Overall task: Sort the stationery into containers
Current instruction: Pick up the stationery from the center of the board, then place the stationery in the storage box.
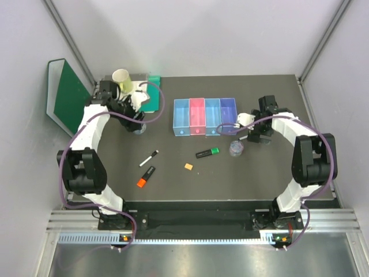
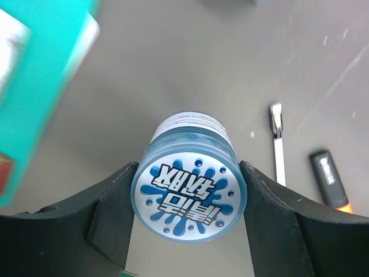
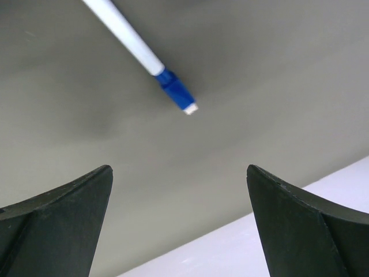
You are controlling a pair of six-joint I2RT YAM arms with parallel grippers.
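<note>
My left gripper (image 2: 189, 168) is shut on the round blue-patterned tin (image 2: 190, 199), one finger pressed against each side, at the table's back left (image 1: 138, 126). The four joined containers stand at the back centre: light blue (image 1: 181, 116), pink (image 1: 198, 116), blue (image 1: 213, 116), purple (image 1: 228, 113). My right gripper (image 3: 180, 179) is open and empty beside the purple bin (image 1: 237, 128). A white pen with a blue cap (image 3: 138, 49) lies just ahead of it. On the table lie a clear round tub (image 1: 237, 149), a green-capped highlighter (image 1: 207, 152), a tan block (image 1: 188, 166), a slim white pen (image 1: 149, 158) and an orange-capped highlighter (image 1: 146, 176).
A mug and a flat teal object are right behind the left gripper. A green folder (image 1: 68, 95) leans at the left wall. A pale lavender surface (image 3: 300, 242) fills the lower right of the right wrist view.
</note>
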